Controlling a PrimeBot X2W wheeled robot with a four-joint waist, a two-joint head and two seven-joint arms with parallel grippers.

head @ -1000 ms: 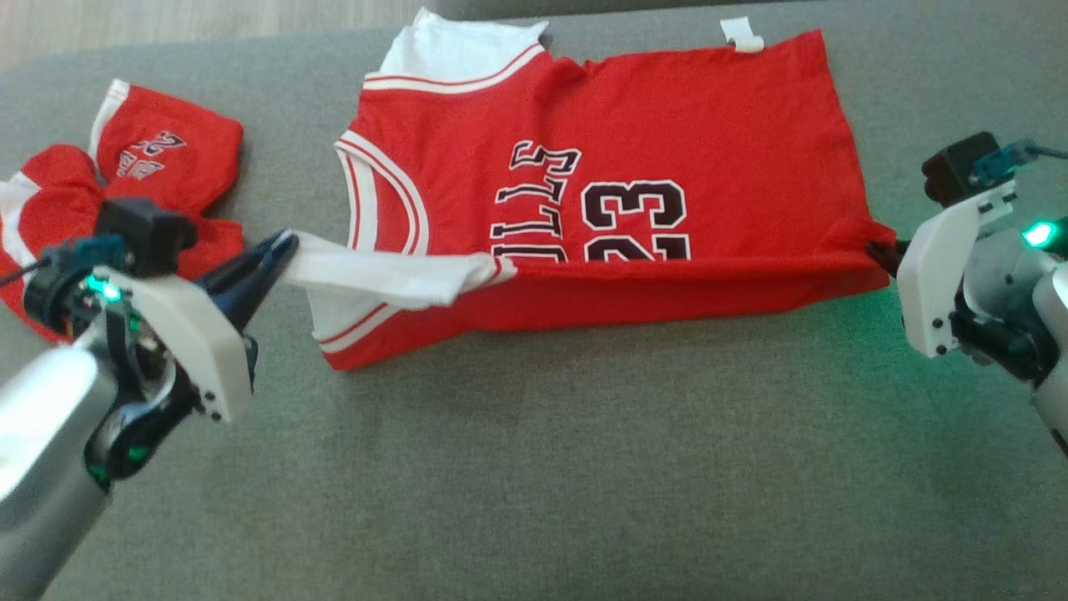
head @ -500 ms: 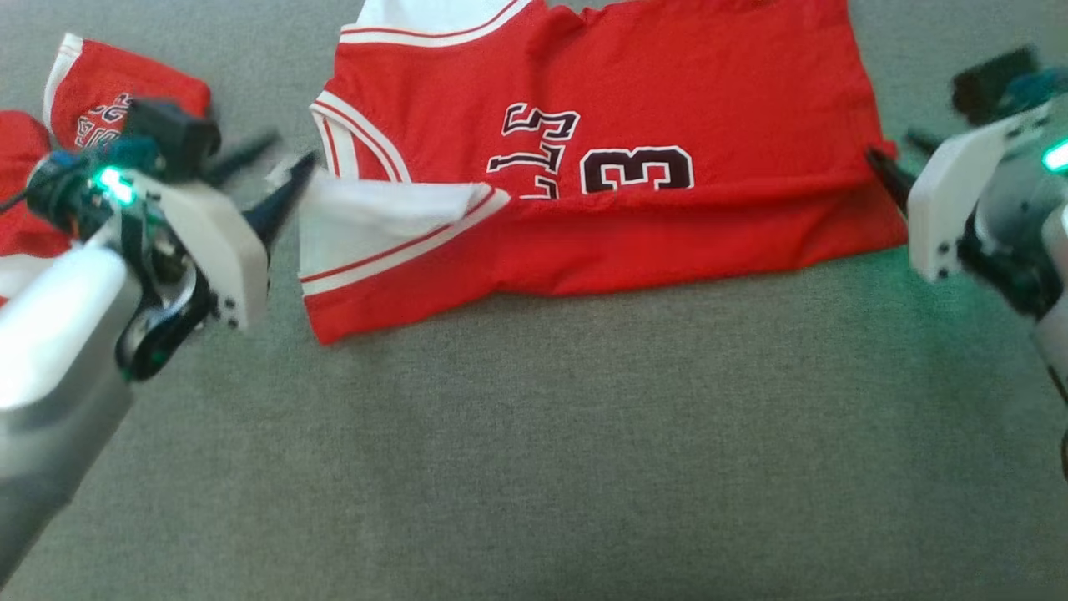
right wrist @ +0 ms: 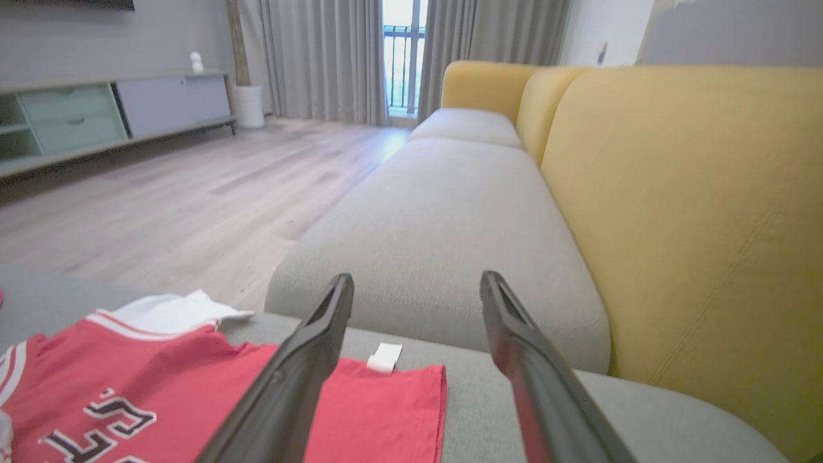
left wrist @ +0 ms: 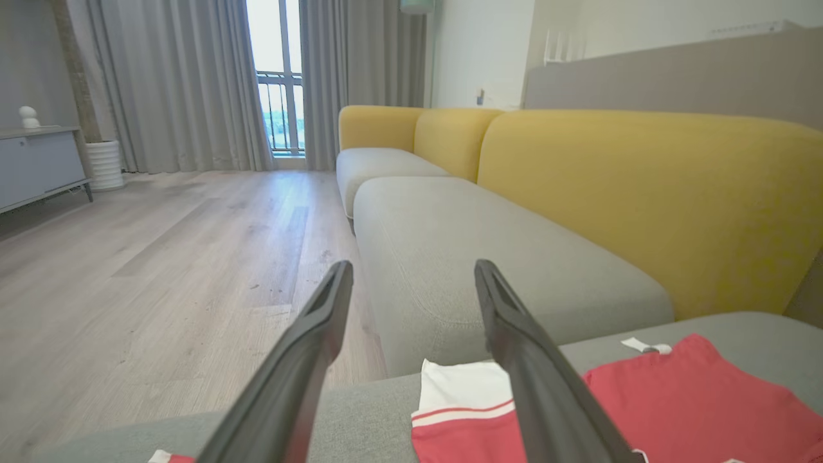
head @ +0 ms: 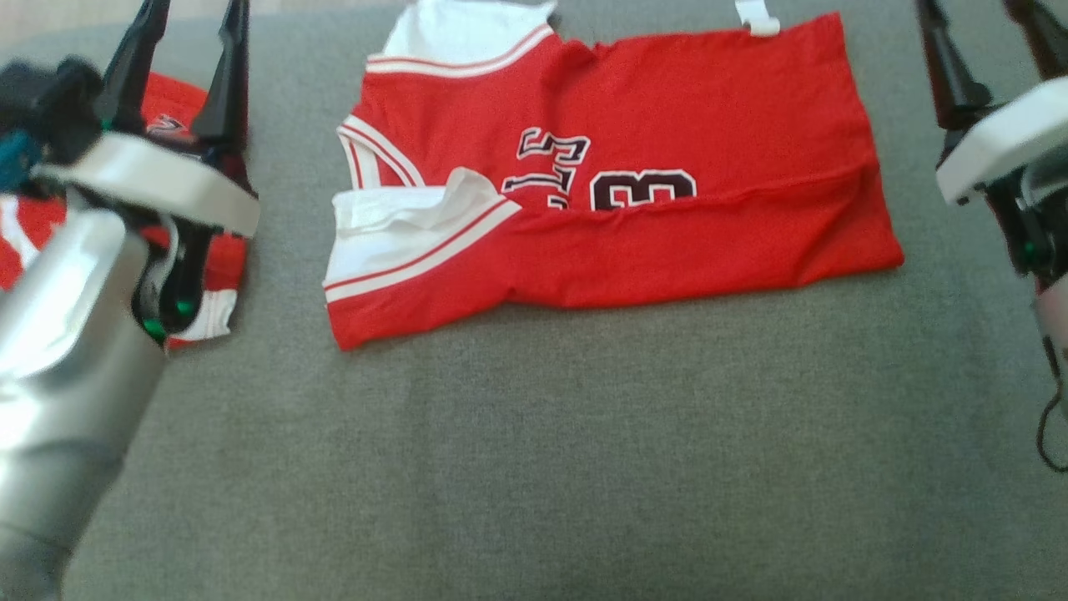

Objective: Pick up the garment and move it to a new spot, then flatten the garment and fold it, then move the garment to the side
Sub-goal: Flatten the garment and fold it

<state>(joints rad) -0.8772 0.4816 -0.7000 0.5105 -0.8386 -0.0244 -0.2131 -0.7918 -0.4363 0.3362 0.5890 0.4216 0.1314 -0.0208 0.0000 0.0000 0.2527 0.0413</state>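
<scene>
Daylight from the window [left wrist: 278, 77]; head view slightly blurred.

The left tool [head: 198, 10] is held up on its silver forearm [head: 67, 334], fingers spread wide, empty. The right tool [head: 974, 12] is held likewise, fingers parted wide, pointing away from the body.

The red jersey [head: 667, 100] bears black, white-outlined lettering [head: 551, 163] just beside its neckline [head: 380, 163], lying sideways. A folded-over flap [head: 667, 242] cuts it off, so only an "S", an "L" and part of another letter can be read. Farther from the neckline, a number [head: 642, 190] shows only a "3". Farthest from the neckline, the white tag [head: 758, 18] is unreadable.
</scene>
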